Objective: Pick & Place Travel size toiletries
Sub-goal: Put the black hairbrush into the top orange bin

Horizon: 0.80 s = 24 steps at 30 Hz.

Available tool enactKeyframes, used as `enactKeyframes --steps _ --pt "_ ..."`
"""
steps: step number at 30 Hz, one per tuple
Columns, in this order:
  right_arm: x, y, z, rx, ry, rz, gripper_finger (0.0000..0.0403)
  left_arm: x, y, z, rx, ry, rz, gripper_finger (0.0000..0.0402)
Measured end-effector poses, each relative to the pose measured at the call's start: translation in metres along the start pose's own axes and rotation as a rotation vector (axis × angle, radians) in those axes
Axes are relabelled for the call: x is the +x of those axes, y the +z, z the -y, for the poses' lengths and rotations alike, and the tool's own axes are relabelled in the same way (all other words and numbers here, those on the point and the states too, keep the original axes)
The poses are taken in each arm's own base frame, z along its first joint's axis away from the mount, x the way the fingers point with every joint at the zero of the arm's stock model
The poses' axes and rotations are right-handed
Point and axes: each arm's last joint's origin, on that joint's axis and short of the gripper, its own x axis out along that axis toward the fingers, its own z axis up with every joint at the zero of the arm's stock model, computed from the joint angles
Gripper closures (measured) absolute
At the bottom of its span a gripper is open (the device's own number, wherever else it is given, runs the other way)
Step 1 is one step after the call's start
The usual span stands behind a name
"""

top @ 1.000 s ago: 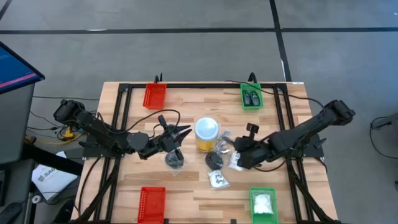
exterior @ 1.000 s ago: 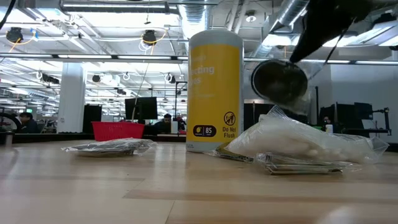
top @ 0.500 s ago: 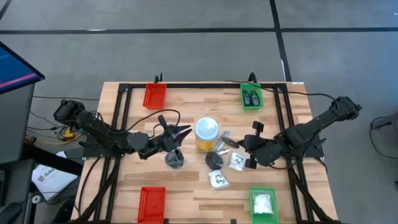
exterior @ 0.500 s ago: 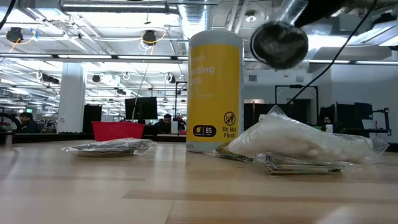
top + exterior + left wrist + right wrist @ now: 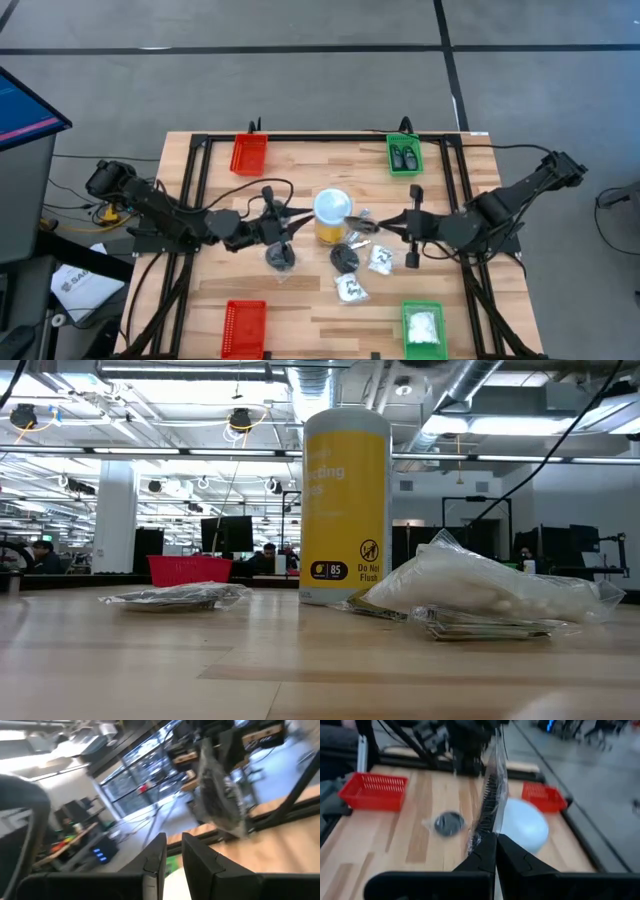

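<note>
My right gripper hangs above the table to the right of the yellow jar and is shut on a clear packet with a black comb-like piece inside. My left gripper hovers left of the jar, its fingers a narrow gap apart with nothing between them. Other toiletries lie flat on the table. They are two bagged black round pieces, two white packets and some clear, silvery ones. Both grippers are above the low view. My right gripper pinches the packet by one end between its two fingertips. The fingers come from the table's right, slanting a little downward. The packet sticks out beyond the fingertips, edge-on, clear of the table. I cannot tell how many layers are held.
Red trays stand far left and near left. A green tray with dark bottles is at far right, and a green tray with white packets is at near right. A black frame rail runs along the table's sides.
My right gripper has risen out of the low view, tipping up nearer to level, still shut. My left gripper has rolled about its own axis in place.
</note>
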Motion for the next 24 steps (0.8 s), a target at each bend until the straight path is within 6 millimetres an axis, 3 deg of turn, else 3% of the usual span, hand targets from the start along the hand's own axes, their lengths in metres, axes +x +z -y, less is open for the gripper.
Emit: enactKeyframes --steps 13,24 --pt "-0.004 0.025 0.002 -0.101 -0.012 0.217 0.0403 0.026 -0.017 -0.027 -0.331 -0.334 0.162 0.0345" --pt "0.016 0.032 -0.001 -0.16 -0.057 0.266 0.0403 0.033 -0.021 -0.038 -0.439 -0.382 0.188 0.0267"
